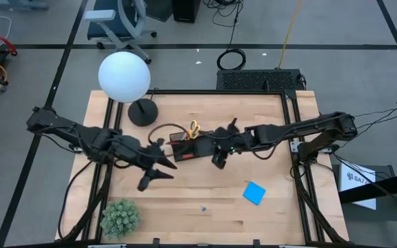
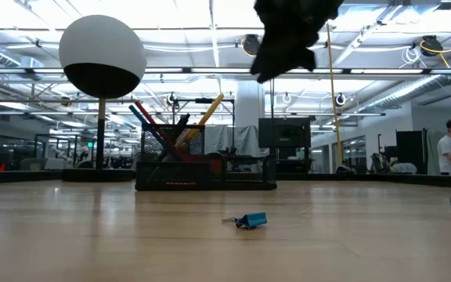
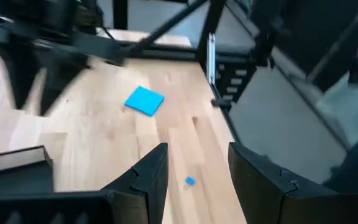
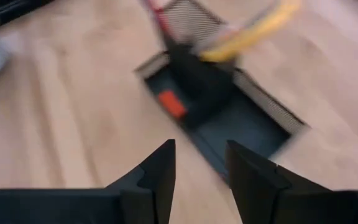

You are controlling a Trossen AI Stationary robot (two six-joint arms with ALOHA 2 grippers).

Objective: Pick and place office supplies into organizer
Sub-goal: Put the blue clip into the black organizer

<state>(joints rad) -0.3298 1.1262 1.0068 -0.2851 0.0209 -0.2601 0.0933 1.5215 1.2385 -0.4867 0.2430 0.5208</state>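
A: Start with the big things. Where does everything sit?

B: The wooden table (image 1: 185, 200) takes up the lower middle of the high view. The white globe lamp (image 1: 124, 76) is at eleven o'clock and the green plant (image 1: 120, 217) at seven. The black organizer (image 1: 193, 146) is near the centre, with yellow-handled scissors (image 1: 194, 127) and pens (image 2: 153, 129) standing in it and a red-orange piece (image 4: 171, 104) lying in one low compartment.

A: And what's left out?

B: The blue note pad (image 1: 254, 193) lies at four o'clock, well apart from the organizer, and a tiny blue piece (image 1: 203, 207) at six.

A: The arms?

B: The right gripper (image 4: 199, 165) hovers beside the organizer, its fingers a narrow gap apart with nothing between them. The left gripper (image 3: 197, 171) hangs at eight o'clock of the organizer, fingers moderately parted and empty.

A: So which step?

B: Likely between picks. The next move calls for reaching out to the note pad or the small piece and going low for a flat grasp.

A: Any writing?

B: A white sheet off the table's right edge bears print, probably a label, but it's unreadable.
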